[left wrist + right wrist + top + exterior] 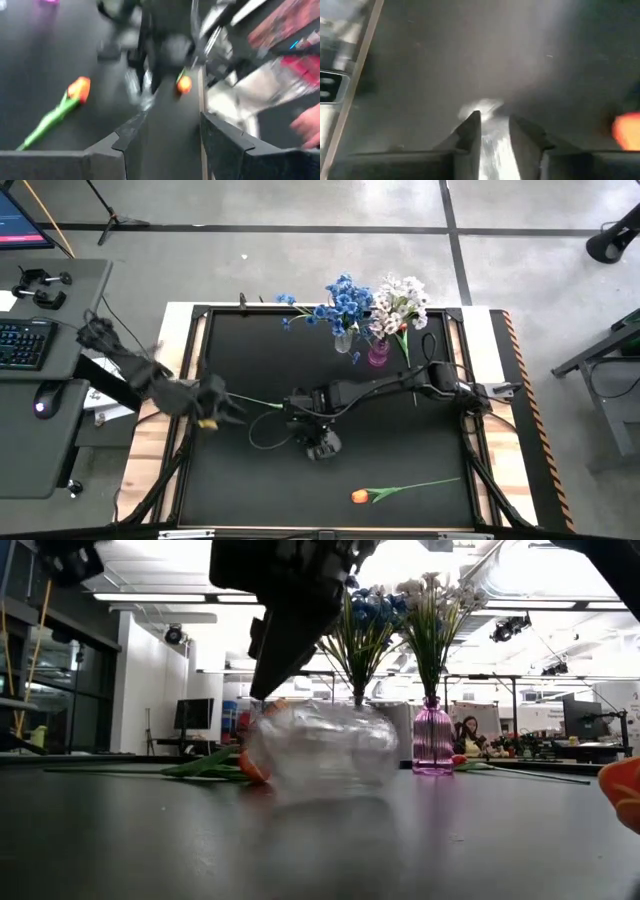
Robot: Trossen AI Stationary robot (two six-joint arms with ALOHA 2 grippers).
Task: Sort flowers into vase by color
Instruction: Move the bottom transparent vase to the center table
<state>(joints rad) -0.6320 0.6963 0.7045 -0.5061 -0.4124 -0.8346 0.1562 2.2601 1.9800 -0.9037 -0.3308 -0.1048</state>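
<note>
Two vases stand at the tabletop's (250,470) twelve o'clock edge: a clear one holding the blue sprays (343,298) and, just beside it toward three o'clock, a pink vase (379,356) holding the white sprays (400,300). One orange tulip (362,496) lies at six o'clock, its stem pointing toward three o'clock. A second tulip stem (262,403) lies at nine o'clock of centre. The right gripper (322,446) is near the centre, its fingers (470,131) narrowly apart around a clear glass vase (322,746). The left gripper (222,408) hovers at nine o'clock, fingers (131,136) apart, holding nothing. No writing is legible.
</note>
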